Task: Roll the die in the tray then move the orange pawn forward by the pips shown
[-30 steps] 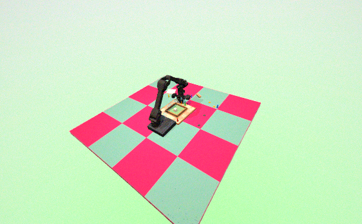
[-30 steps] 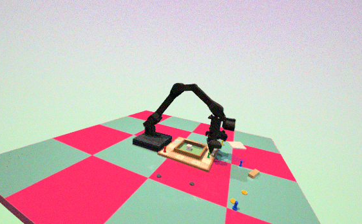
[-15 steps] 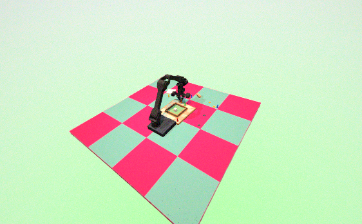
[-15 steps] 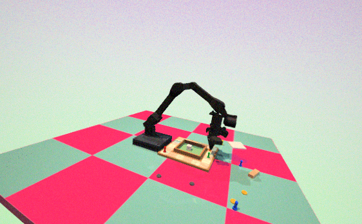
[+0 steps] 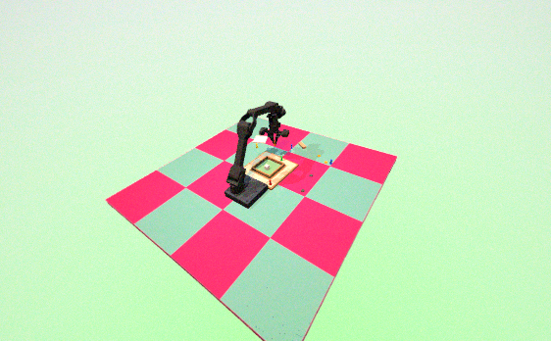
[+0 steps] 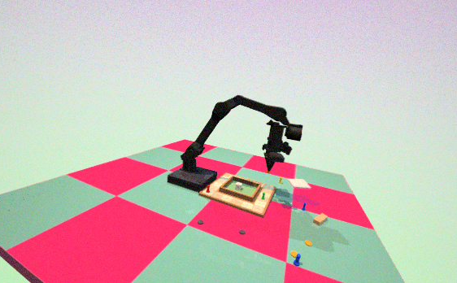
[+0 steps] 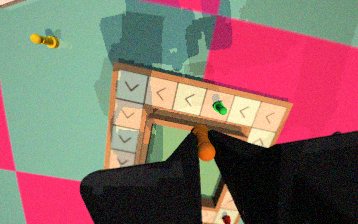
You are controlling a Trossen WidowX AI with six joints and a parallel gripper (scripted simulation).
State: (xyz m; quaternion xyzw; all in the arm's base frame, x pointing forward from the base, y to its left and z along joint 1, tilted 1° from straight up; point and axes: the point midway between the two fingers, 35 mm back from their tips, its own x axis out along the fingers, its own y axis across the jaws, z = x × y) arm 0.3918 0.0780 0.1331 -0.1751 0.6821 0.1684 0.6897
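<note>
My gripper is shut on the orange pawn and holds it lifted above the wooden game board, over the tray's rim near the row of left-pointing arrows. The white die lies in the green tray at the board's middle. A green pawn stands on the track just beyond the held pawn. A red pawn stands on the board's side nearest the arm's base.
A yellow pawn lies off the board on the floor. Blue pawns, a wooden block, a white card, dark discs and an orange disc are scattered on the checkered floor.
</note>
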